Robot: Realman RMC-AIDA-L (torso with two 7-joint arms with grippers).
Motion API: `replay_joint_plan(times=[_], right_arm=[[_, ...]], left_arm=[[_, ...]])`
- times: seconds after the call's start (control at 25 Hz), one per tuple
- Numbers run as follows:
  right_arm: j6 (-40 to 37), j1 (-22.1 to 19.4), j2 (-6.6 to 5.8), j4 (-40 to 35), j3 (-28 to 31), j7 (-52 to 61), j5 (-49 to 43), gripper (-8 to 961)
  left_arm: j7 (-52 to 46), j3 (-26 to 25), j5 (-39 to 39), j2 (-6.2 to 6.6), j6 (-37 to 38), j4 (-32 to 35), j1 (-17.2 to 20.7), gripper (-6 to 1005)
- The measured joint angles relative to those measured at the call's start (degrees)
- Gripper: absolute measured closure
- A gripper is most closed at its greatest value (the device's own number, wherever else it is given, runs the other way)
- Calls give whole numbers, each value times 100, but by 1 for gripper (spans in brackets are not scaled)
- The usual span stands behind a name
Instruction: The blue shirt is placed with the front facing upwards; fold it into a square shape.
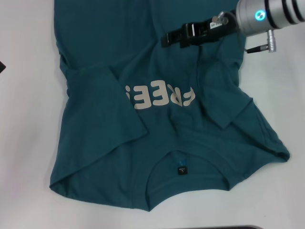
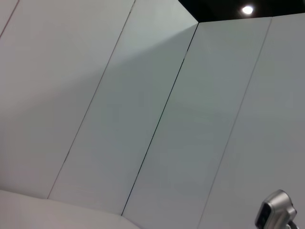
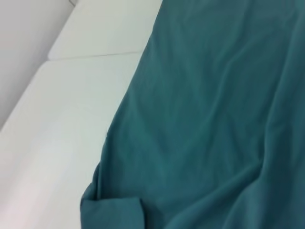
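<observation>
Blue shirt (image 1: 157, 124): spread front up across the white table (image 1: 28, 119), collar nearest the robot, left sleeve folded inward over the chest lettering. Right gripper (image 1: 172, 38): hovering above the shirt's far right part; finger spread cannot be told. Left gripper: out of sight.

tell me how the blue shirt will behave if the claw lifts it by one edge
Likely floppy: the blue shirt already lies in soft wrinkles with both sleeves folded inward, so a lifted edge should drape and sag. It probably drags rather than slides as one piece on the white table. The right claw hovers above it.
</observation>
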Motion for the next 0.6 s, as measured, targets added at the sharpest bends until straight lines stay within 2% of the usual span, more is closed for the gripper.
replay_joint_plan(times=[0.08,0.16,0.24,0.32,0.44,0.52,0.6], right_arm=[[-209,-65,-47,-110,8,3,38,267],[-598,-101,-169,-200,10,25,24,267],[-1040,-112,-335,-237,10,31,1,267],[-1627,-139,-591,-345,12,33,-11,267],[-2187,-231,-836,-609,14,66,-153,267],[-2347,-275,-901,-730,11,123,-433,268],[-2453,-276,-883,-747,-22,138,-746,270]], left_arm=[[0,0,-4,5,-1,-1,5,278],[0,1,-8,13,-4,-1,12,278],[0,0,-8,17,-10,-1,16,278],[0,0,-8,21,-33,-1,17,278],[0,0,-9,28,-54,8,12,278],[5,0,-8,26,-62,18,8,278],[11,0,-8,17,-67,19,8,278]])
